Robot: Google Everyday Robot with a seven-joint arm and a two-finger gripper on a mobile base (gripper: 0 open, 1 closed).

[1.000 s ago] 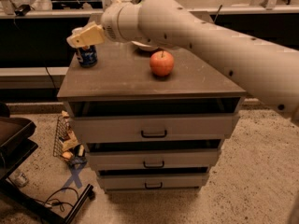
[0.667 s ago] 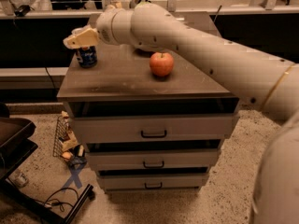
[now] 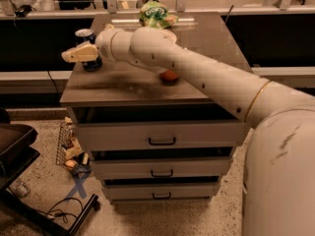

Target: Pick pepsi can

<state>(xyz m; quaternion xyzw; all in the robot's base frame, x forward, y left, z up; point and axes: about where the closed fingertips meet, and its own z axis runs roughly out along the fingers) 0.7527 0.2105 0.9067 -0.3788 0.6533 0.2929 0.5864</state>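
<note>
You see the pepsi can (image 3: 85, 37) standing upright near the left edge of the cabinet (image 3: 114, 86) top. The gripper (image 3: 74, 54) lies across the can's front, above that same edge. Its jaws are open and do not yet grasp the can.

Odds and ends around my bench (image 3: 123, 90)
My hand (image 3: 78, 54) is at its left edge; a red-orange fruit (image 3: 169, 76) sits half hidden mid-top, a crumpled green bag (image 3: 155, 14) lies at the back edge, and a wire basket (image 3: 66, 146) stands on the floor.

Dim warm light, cabinet (image 3: 211, 43) glare, end effector (image 3: 75, 54) lit nr pepsi can (image 3: 85, 35)
</note>
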